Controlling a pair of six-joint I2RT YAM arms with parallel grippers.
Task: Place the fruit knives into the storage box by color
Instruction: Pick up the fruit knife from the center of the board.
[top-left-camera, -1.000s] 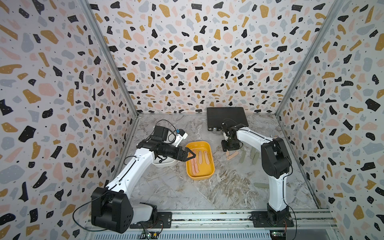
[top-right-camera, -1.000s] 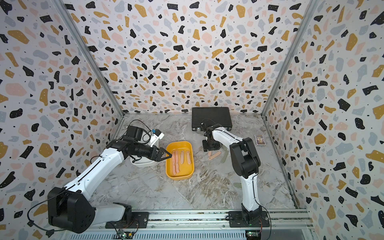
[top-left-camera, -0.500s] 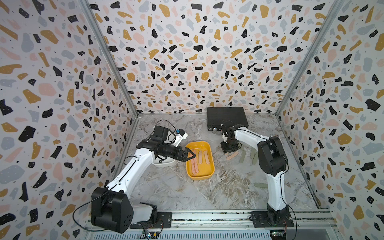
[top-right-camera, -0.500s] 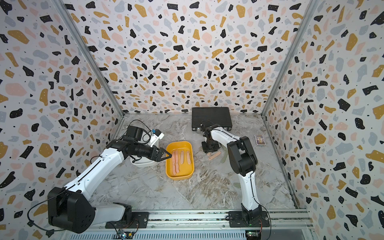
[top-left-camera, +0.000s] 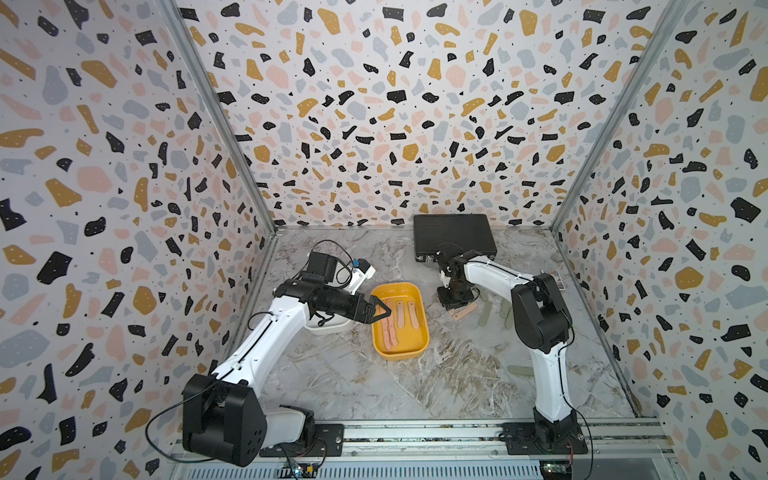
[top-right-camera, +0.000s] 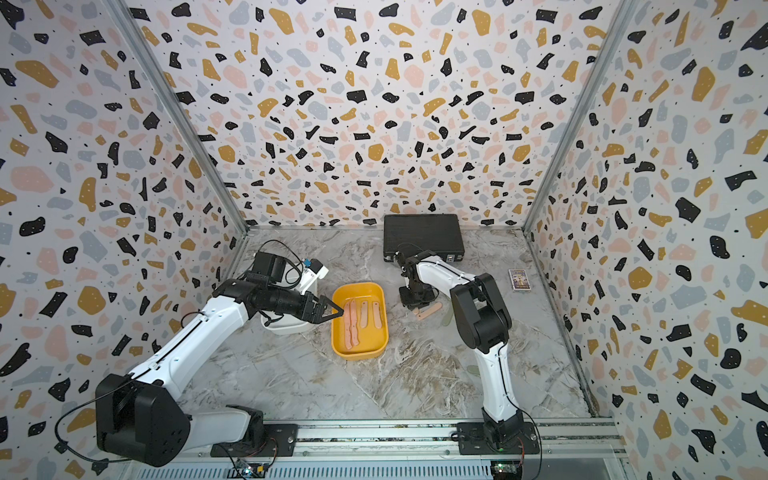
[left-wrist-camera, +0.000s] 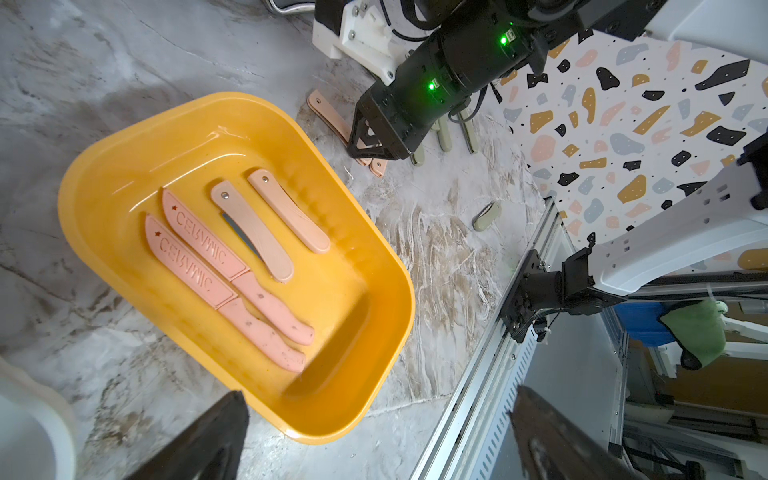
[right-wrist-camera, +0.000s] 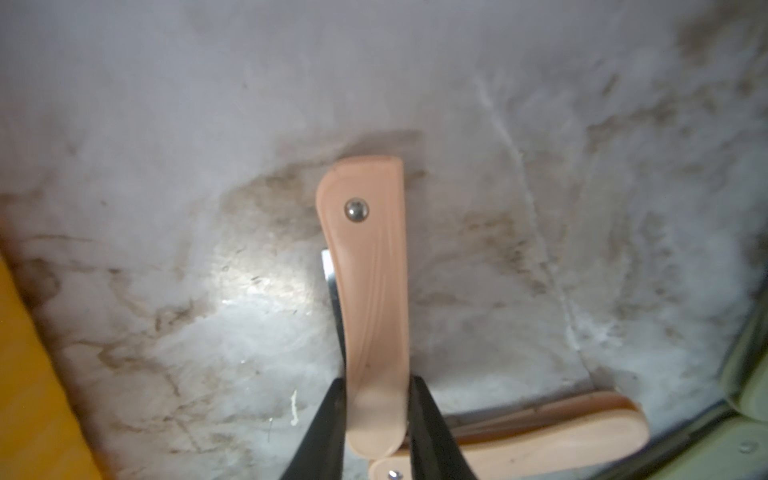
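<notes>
- The right fingers (right-wrist-camera: 328, 428) are closed on a salmon knife (right-wrist-camera: 370, 291), pinching its rounded end from both sides. Its riveted end points straight away from the fingertips, and a sliver of metal blade shows along one edge.
- I cannot tell whether that knife lies on the counter (right-wrist-camera: 166, 166) or is raised off it.
- A second salmon knife (right-wrist-camera: 540, 432) lies flat on the counter, crosswise just under the right fingers, with one end tucked beneath them.
- Some green knives (top-left-camera: 485, 316) lie on the counter just beside the right fingers, on the side away from the yellow tub (left-wrist-camera: 104, 166). One more (top-left-camera: 519, 370) lies well apart from them.
- The left fingers (left-wrist-camera: 208, 436) are spread wide with nothing between them, and their tips hang over the near side of the yellow tub.
- Four salmon knives rest in the yellow tub, ahead of the left fingers and roughly parallel. Two are sheathed and marked CERAMIC (left-wrist-camera: 203, 241), and two are folded (left-wrist-camera: 251, 230).
- The yellow tub sits between the two sets of fingers.
- The white tub (top-left-camera: 328, 330) sits behind the left fingers under that wrist, close beside the yellow tub. Its inside is hidden.
- A black case (top-left-camera: 453, 237) lies beyond the right fingers by the back wall, and a small card box (top-right-camera: 520, 279) sits well apart from them.
</notes>
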